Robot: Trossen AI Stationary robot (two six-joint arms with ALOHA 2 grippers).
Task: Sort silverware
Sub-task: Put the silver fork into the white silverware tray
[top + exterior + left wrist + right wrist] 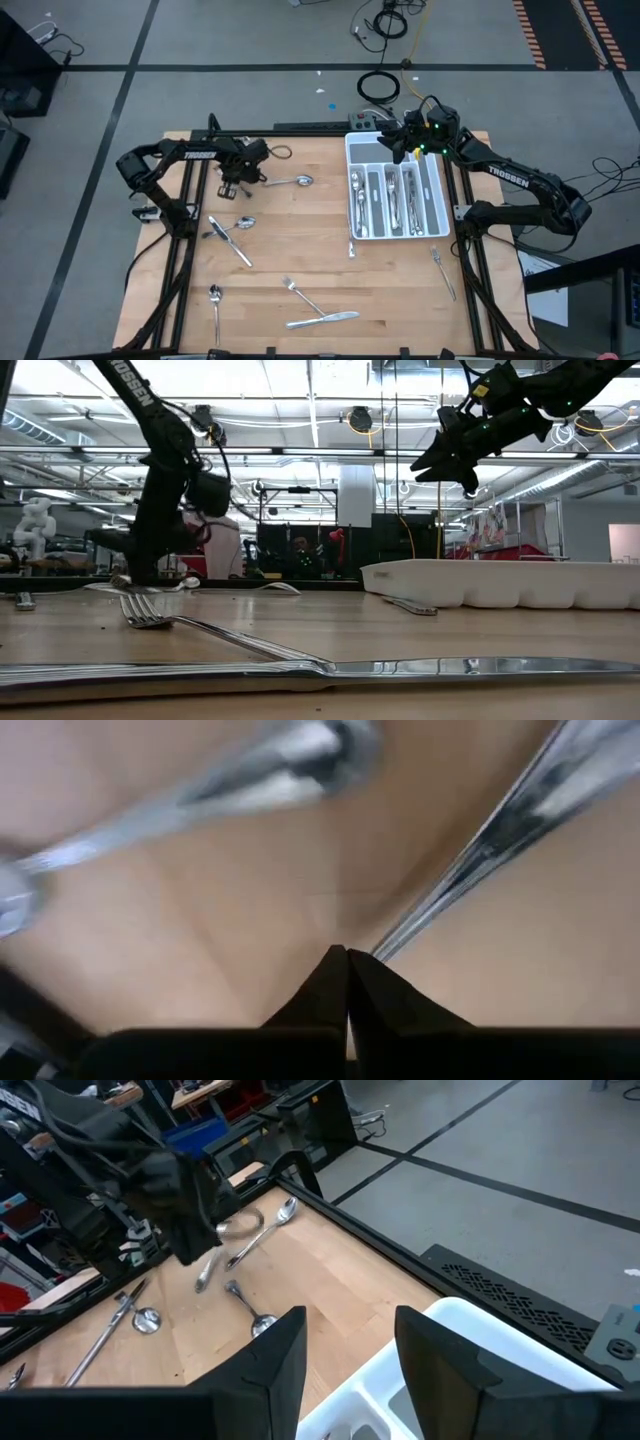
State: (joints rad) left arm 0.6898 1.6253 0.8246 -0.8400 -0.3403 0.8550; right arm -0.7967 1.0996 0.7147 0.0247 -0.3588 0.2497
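- The table [300,265] is a light wooden board on a dark frame, set on a grey floor crossed by black tape lines; cables lie coiled on the floor beyond its far edge
- The low view looks into a workshop with ceiling lights, shelving and a white humanoid figure [36,520] at the far left
- Both arms carry the word TROSSEN in white
- The white tray [438,205] sits at the table's far right, with several pieces of silverware [392,195] lying in its long compartments
- More pieces lie loose on the wood: a spoon [295,182] just beside the left gripper [238,180], a knife [322,320] and fork [302,294] near the front edge, another fork [443,270] in front of the tray
- The left gripper is low on the table's far left, fingers [345,990] pressed together, holding nothing that I can make out
- The right gripper [350,1350] hangs above the tray's far end, fingers apart and empty
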